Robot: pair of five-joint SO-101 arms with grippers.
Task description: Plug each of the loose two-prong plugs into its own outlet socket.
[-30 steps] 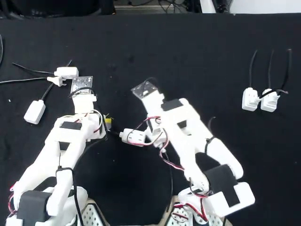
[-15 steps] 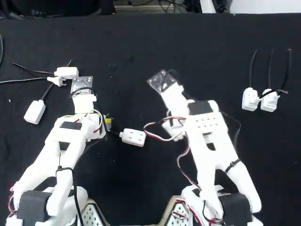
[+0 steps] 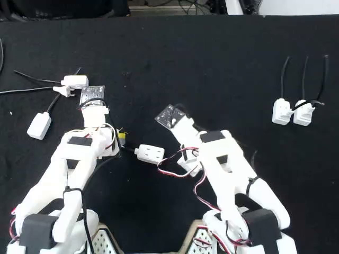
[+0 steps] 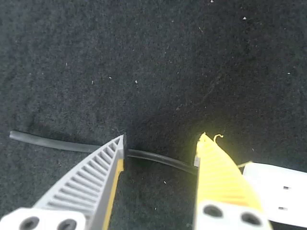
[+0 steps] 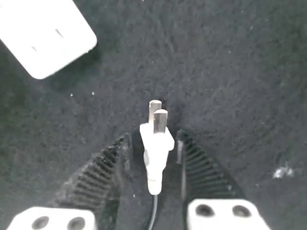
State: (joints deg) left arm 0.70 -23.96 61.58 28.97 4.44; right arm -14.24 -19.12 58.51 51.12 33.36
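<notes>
A white outlet strip [image 3: 149,153] lies on the black table between the two arms, with a black cable [image 4: 48,141] running off it. My left gripper [image 4: 161,139] is open, its grey and yellow fingers straddling that cable close beside the strip [image 4: 278,196]. My right gripper [image 5: 153,139] is closing on a white two-prong plug [image 5: 156,143], prongs pointing away from the wrist, a short way from the strip [image 5: 45,36]. In the high view the right arm [image 3: 212,153] leans in just to the right of the strip.
At the far left lie a loose two-prong plug [image 3: 63,91], a white connector [image 3: 74,81] and a white adapter block [image 3: 38,125] on dark cables. Two white plug bodies [image 3: 282,111] [image 3: 303,112] with black leads sit at the right. Open black mat lies between.
The right arm swung out to the right and farther back, then came back nearer and leftward toward the outlet strip. The left arm and the strip have stayed put.
</notes>
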